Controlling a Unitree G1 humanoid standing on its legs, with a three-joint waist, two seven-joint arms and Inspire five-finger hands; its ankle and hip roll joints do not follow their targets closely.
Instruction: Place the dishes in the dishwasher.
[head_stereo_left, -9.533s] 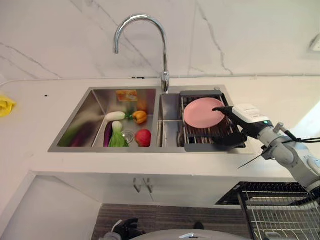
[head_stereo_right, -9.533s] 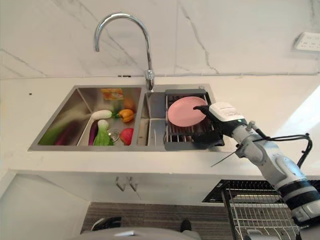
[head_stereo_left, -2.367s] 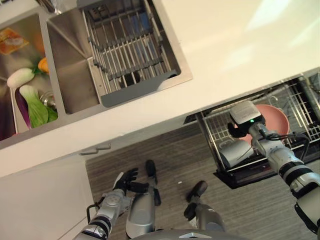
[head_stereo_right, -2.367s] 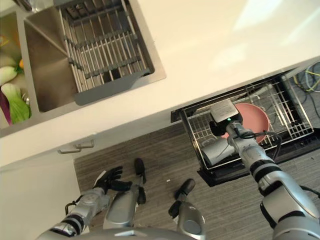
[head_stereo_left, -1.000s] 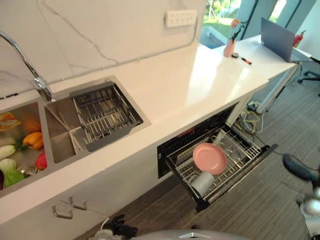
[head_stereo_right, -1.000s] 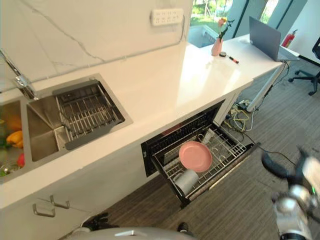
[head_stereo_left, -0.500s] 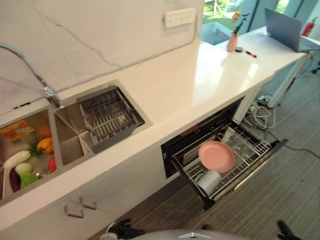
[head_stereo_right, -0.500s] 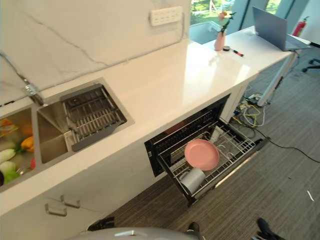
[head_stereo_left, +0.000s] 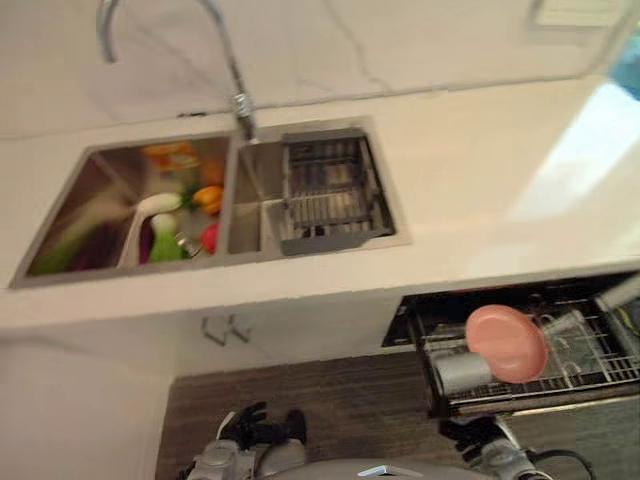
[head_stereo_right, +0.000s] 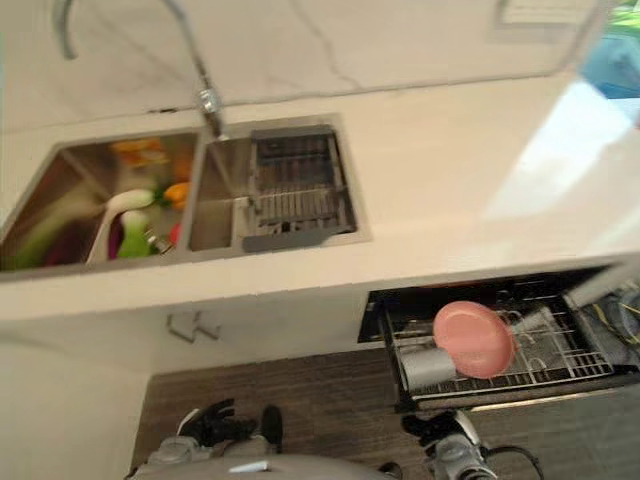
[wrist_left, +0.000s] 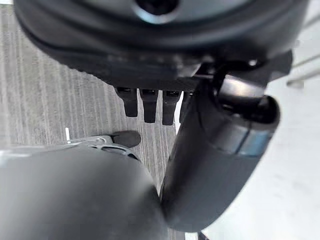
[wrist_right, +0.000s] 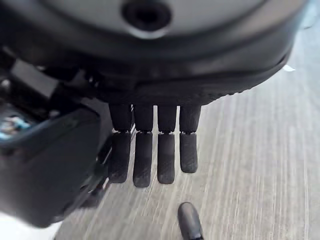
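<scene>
Since the earlier frames the pink plate (head_stereo_left: 506, 343) has been carried out of the sink rack (head_stereo_left: 330, 187) and set in the dishwasher rack (head_stereo_left: 600, 372), and the right robot hand (head_stereo_left: 474, 433) has been drawn back and lowered to the robot's side; the head camera has also swung, so most of the apparent shift is not a move of the things. The plate now stands tilted in the pulled-out rack, just beyond and above the right robot hand, with a grey cup (head_stereo_left: 458, 372) touching it on the near side. In the right wrist view the fingers (wrist_right: 165, 157) are seen curled closed, holding nothing. The left robot hand (head_stereo_left: 246, 430) hangs low over the floor, well apart from the dishwasher, its fingers (wrist_left: 150, 103) loosely extended and empty.

One plate and one cup are counted in the dishwasher rack; further glassware beyond them cannot be counted. No dish remains in the sink rack; the sink (head_stereo_left: 80, 175) holds only vegetables. The loading is therefore judged nearly done. Were another dish to be brought, it should be lowered between free tines, clear of the plate, and released only once it is supported.
</scene>
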